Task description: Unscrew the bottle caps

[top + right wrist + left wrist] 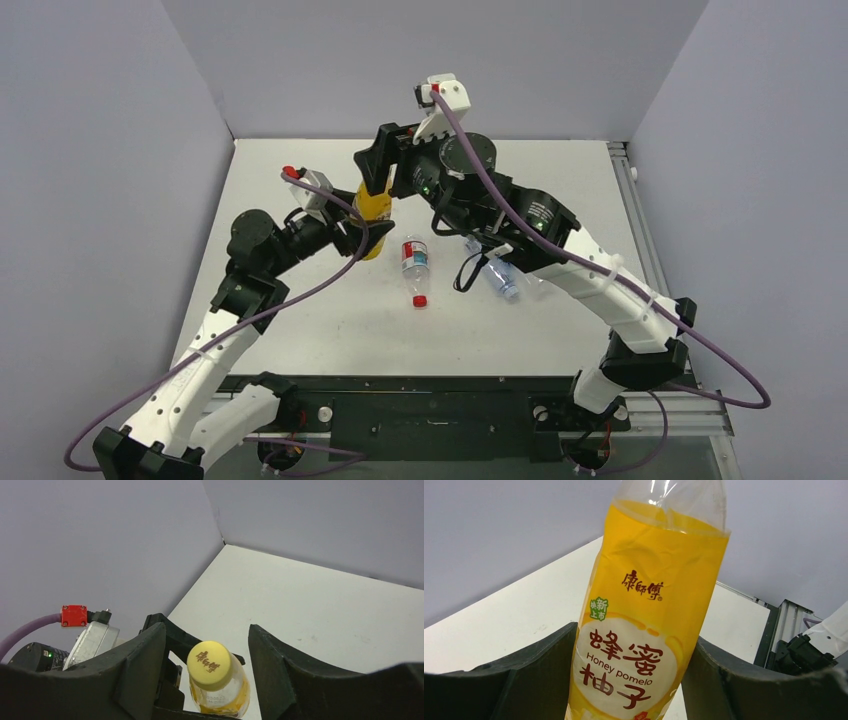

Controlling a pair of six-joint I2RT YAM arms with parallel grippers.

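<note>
My right pincer (206, 630) hangs open over the yellow cap (210, 664), one finger at the cap's 9 o'clock and one at its 3 o'clock, with a gap on each side, so nothing is gripped there. Below it, my left pincer (634, 640) is closed on the labelled body of the yellow bottle (649, 605), holding it upright with its long axis vertical and its neck pointing up at the right wrist camera. From above, that bottle sits at about 11 o'clock from the middle of the counter (330, 330). I judge the task barely begun: this cap sits fully on its neck and I see no loose cap anywhere. The red-label bottle (415, 262) lies flat mid-counter, long axis 12 to 6, its red cap (420, 300) on and pointing to 6. At its 3 o'clock a clear bottle (503, 280) lies under my right arm, too hidden to read its cap.
</note>
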